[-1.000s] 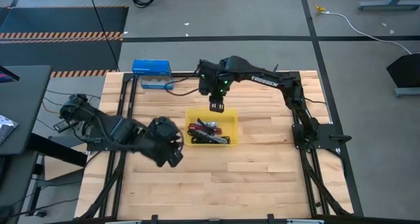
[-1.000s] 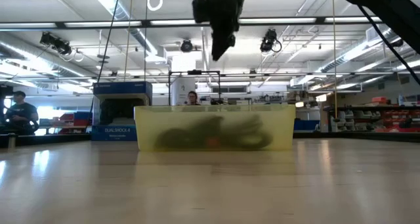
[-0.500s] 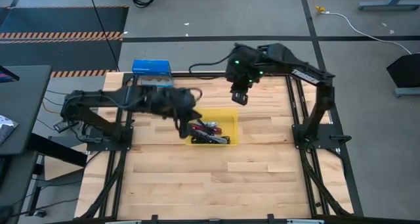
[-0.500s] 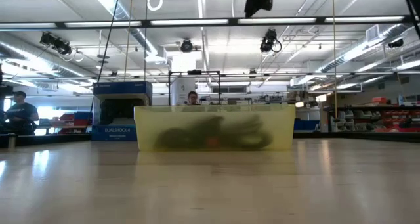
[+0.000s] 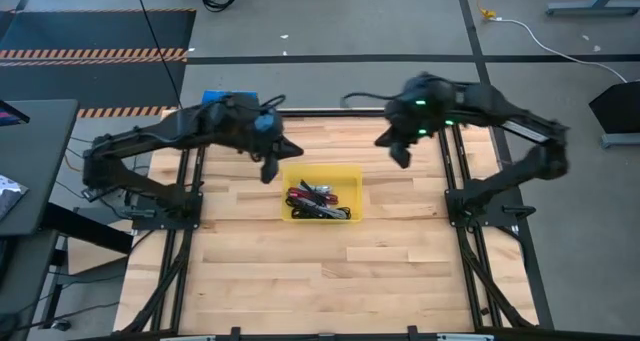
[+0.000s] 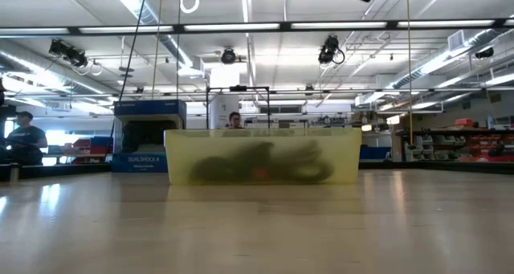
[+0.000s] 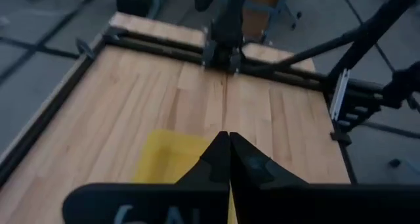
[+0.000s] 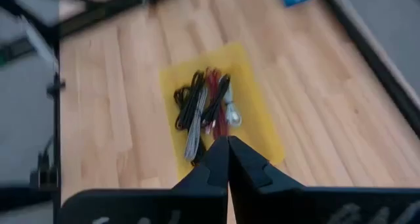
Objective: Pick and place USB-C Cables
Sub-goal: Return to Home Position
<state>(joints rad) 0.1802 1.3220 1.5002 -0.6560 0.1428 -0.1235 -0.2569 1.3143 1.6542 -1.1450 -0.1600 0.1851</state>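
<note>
The USB-C cables (image 5: 318,202) lie bundled in a yellow bin (image 5: 345,177) at the middle of the table: black, grey and red ones (image 8: 207,109). In the low view they show as dark shapes (image 6: 261,163) through the bin's wall (image 6: 181,157). My left gripper (image 5: 268,171) hangs shut in the air just beyond the bin's far left corner, with nothing in it (image 7: 228,145). My right gripper (image 5: 400,155) hangs shut above the bare table, to the right of the bin's far side, also with nothing in it (image 8: 227,148).
A blue box (image 5: 214,99) stands at the table's far left edge, partly under my left arm. Black frame rails (image 5: 455,171) run along both sides of the table. Bare wood (image 5: 320,271) lies near the bin. A white cord (image 5: 545,38) lies on the floor beyond the table.
My left gripper has swung from the table's near left, up and toward the far edge, to the bin's far left corner. My right gripper has risen from above the bin and gone toward the table's right edge. The bin and the cables have stayed put.
</note>
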